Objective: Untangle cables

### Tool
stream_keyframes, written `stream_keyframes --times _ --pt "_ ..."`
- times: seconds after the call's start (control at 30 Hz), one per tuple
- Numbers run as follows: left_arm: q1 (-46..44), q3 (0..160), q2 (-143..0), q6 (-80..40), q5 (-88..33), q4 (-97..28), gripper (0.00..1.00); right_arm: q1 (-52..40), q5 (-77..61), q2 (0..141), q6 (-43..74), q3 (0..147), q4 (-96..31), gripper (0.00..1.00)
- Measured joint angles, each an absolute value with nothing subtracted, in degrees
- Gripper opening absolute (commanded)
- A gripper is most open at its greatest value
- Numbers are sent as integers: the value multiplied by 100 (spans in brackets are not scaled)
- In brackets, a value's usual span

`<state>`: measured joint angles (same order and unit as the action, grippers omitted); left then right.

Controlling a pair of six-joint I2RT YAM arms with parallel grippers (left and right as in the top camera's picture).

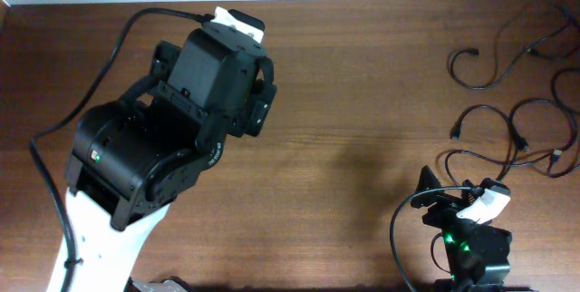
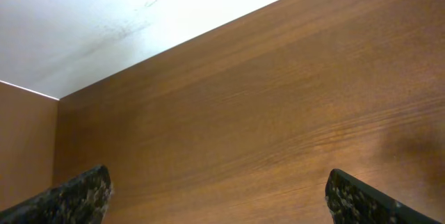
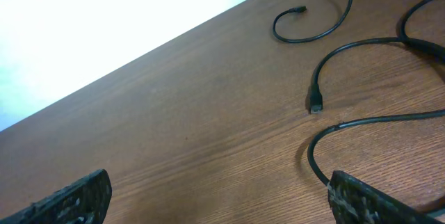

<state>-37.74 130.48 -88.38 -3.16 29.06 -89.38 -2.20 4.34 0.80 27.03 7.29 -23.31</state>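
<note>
Several thin black cables lie looped at the table's right side in the overhead view: one at the far right [image 1: 489, 73], others overlapping nearer me [image 1: 507, 138]. In the right wrist view I see one loop [image 3: 316, 35], a plug end [image 3: 315, 103] and a cable [image 3: 348, 126] curving down to my right finger. My right gripper [image 3: 219, 182] is open and empty, just left of those cables; it also shows in the overhead view [image 1: 433, 186]. My left gripper [image 2: 219, 182] is open and empty over bare wood, far from the cables.
The left arm [image 1: 181, 120] is folded over the table's left half, with its own thick black wire [image 1: 100, 83] trailing left. The brown wooden table [image 1: 362, 74] ends at a white wall along the far edge [image 2: 174, 15].
</note>
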Motion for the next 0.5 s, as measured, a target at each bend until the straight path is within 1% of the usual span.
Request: stream_keyframes --times 0.5 --pt "-3774 13047 -8838 -316 2869 -8982 99 -220 434 80 2703 729 -2331 99"
